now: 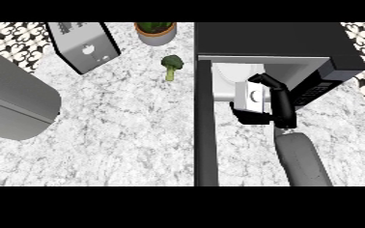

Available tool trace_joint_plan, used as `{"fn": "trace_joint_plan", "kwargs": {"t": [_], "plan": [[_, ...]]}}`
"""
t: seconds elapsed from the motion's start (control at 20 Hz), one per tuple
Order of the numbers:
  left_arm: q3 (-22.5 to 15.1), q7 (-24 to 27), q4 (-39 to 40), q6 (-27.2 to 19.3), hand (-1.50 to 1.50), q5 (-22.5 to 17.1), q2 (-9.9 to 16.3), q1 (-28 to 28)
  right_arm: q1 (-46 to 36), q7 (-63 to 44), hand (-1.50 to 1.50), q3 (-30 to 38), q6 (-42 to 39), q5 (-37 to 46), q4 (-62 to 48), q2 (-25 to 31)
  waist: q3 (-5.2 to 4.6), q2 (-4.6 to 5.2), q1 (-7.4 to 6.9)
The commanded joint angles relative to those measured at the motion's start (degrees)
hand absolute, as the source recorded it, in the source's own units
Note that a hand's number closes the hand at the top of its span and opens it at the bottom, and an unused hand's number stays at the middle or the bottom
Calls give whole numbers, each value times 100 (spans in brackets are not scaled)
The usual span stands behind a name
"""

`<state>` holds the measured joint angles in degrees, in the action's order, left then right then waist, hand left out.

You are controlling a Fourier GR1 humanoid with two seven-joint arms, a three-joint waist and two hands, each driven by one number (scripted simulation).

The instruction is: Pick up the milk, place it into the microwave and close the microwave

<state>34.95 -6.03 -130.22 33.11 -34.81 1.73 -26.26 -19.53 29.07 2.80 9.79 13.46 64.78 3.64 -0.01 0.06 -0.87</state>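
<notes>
On the marbled worktop point(128, 125) sit a toaster point(84, 46), a potted plant point(155, 32) and broccoli point(171, 66). The microwave point(285, 43) door point(204, 125) stands open. My right hand point(274, 104) has its fingers curled around the milk point(253, 96), at the microwave's opening.

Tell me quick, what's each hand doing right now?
Left hand: not in view.
Right hand: closed around the milk, at the open microwave.
</notes>
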Motion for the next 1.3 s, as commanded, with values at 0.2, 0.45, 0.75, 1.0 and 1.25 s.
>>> {"fn": "trace_joint_plan", "kwargs": {"t": [0.2, 0.45, 0.75, 1.0, 1.25], "plan": [[-215, -43, 156, 75, -150, 359, -163, 221, -1836, -496, 150, 194, 910, 680, -1773, -20, 2, 21, -33], [233, 45, 336, 142, -150, -5, 256, 353, -2656, 38, 150, 720, 1239, 714, -3359, 430, 9, 71, -173], [92, 42, 809, 234, -150, 123, 341, 679, -3255, 425, 150, 993, 1864, 809, -4395, 585, 10, 143, -248], [79, 105, 672, 323, -150, 109, 287, 628, -3489, 620, 150, 1053, 2677, 1042, -4674, 958, 14, 199, -398], [-68, -50, 642, 232, -150, 212, 255, 707, -3582, 889, 150, 1050, 3045, 1184, -5111, 1047, 22, 233, -450]]}}
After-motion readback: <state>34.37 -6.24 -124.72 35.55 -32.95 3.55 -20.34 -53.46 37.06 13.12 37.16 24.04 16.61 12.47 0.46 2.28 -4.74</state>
